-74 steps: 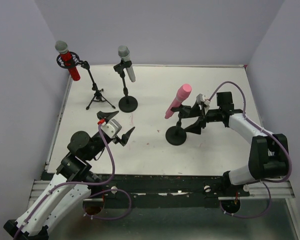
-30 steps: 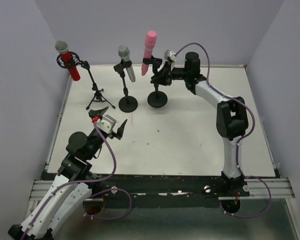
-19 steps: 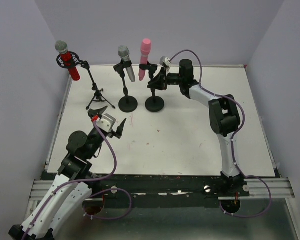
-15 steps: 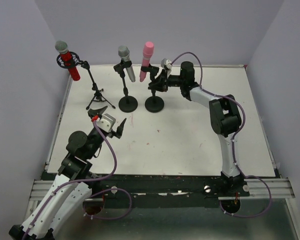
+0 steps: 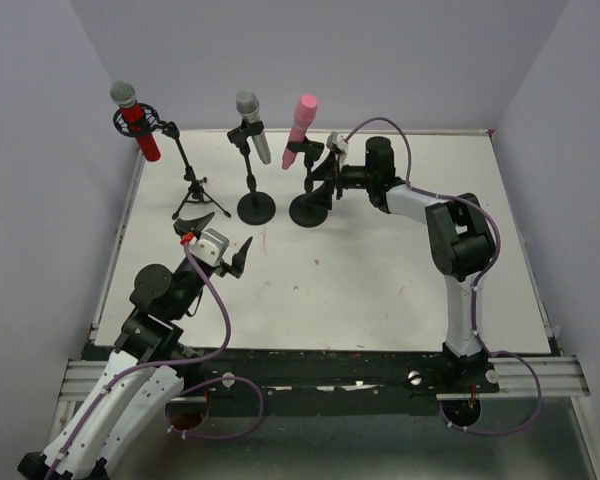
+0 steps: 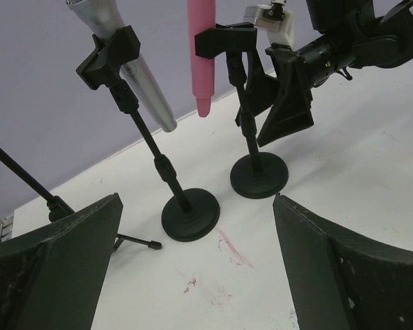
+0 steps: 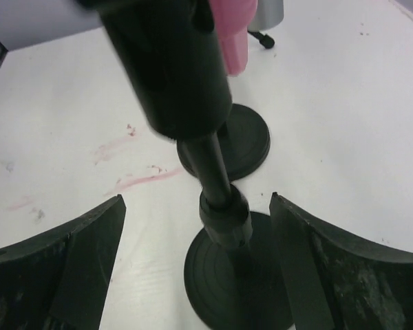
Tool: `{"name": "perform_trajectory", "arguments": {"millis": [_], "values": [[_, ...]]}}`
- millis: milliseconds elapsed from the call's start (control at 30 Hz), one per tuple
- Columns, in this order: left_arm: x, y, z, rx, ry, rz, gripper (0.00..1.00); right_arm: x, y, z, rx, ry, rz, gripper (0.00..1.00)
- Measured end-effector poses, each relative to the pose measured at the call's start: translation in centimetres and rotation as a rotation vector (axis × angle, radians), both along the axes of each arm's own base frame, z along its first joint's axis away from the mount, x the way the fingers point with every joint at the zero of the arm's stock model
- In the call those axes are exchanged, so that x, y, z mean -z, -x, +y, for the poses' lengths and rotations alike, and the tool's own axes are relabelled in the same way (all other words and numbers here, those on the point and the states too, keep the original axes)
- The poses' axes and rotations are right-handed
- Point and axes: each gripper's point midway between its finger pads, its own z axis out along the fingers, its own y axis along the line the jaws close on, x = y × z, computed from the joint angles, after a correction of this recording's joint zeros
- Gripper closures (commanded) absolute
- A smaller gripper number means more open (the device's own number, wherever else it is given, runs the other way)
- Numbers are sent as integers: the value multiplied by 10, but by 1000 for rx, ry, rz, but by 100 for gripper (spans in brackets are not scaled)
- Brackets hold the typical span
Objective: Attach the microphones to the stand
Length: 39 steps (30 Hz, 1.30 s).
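- Since the earlier frames the right claw (image 5: 322,178) has carried the pink microphone (image 5: 301,130), on its stand (image 5: 309,195), from the right of the tabletop (image 5: 380,280) to the back row, just beside the silver-grey microphone (image 5: 252,125) — and has let go.
- Right claw: released, with its fingers spread either side of the stand's upright shaft.
- Pink microphone: clipped in, head up, leaning slightly right.
- Left claw (image 5: 220,238): released and empty, well apart at the near left — the right arm is nearer.
- The red microphone (image 5: 135,120) is likewise mounted; all three appear attached.
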Motion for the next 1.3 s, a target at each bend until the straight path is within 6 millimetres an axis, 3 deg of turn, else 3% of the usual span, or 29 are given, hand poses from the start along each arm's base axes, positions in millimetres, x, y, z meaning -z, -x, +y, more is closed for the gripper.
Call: {"name": "perform_trajectory", "arguments": {"millis": [167, 300, 400, 567, 667, 900, 1000, 1133, 1300], "values": [[-3, 5, -1, 16, 29, 0, 1, 2, 14, -23, 74, 36, 69, 0], [-4, 8, -2, 29, 84, 29, 1, -15, 23, -59, 183, 89, 101, 0], [0, 6, 3, 19, 137, 82, 1, -49, 34, -102, 292, 124, 77, 0], [-2, -6, 20, -53, 265, 212, 1, -138, 58, -200, 560, 103, -31, 0], [0, -15, 33, -108, 348, 283, 1, -177, 82, -252, 772, 68, -55, 0], [11, -4, 38, -122, 356, 307, 1, -220, 147, -286, 1102, -52, -16, 0], [6, 5, 39, -113, 358, 267, 1, -226, 164, -297, 1176, -63, -20, 0], [4, 7, 39, -110, 353, 254, 1, -221, 178, -301, 1197, -40, -24, 0], [9, 7, 39, -109, 339, 255, 1, -183, 183, -303, 1199, 8, 6, 0]]}}
